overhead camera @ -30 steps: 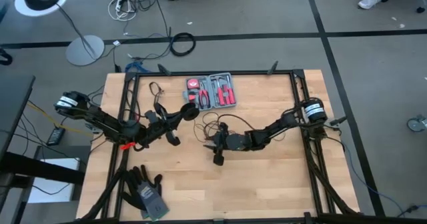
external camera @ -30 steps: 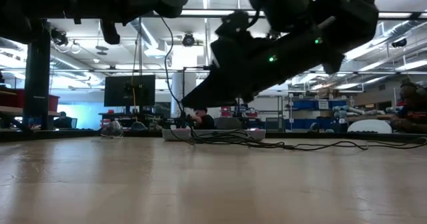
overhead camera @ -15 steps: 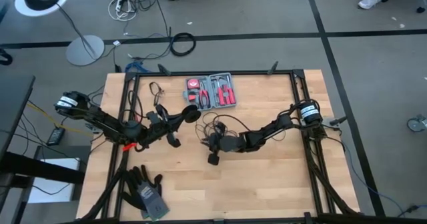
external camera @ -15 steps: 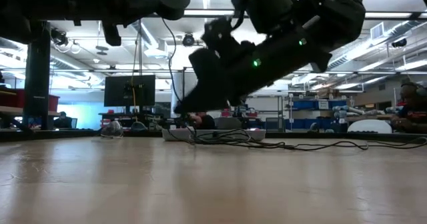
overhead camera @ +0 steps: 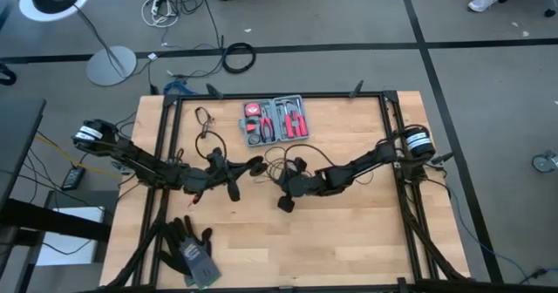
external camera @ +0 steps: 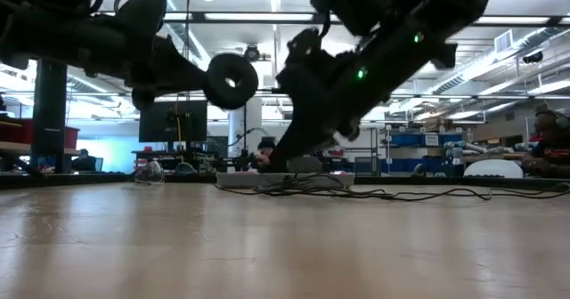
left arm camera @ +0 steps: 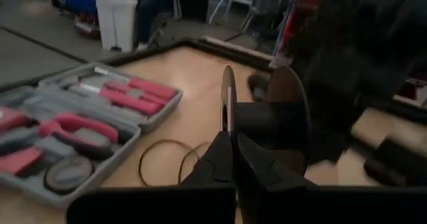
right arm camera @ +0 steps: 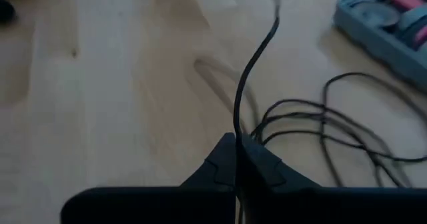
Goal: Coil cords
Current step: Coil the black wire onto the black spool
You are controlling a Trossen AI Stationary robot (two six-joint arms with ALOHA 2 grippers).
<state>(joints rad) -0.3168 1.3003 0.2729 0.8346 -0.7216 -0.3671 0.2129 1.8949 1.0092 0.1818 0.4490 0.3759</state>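
2 grippers work mid-table: right gripper [right arm camera: 237, 159] pinches the thin black wire [right arm camera: 253, 57], loose loops lying beside the tool kit [overhead camera: 275, 120]. Left gripper [left arm camera: 231, 159], fingers pressed together, grips the round disc [left arm camera: 227, 104].

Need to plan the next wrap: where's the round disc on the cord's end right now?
The disc is pinched in the left tool, mid-table in the high view, just below the tool kit, near the right tool.

The tool kit [overhead camera: 275, 120] lies at the upper middle of the bench [overhead camera: 349, 241]. Below it, at frame centre, the wire [overhead camera: 277, 160] lies in loose loops. The left gripper [overhead camera: 253, 165] sits just left of the loops, the right gripper [overhead camera: 284, 181] just right. Gloves [overhead camera: 188, 248] lie at lower left.
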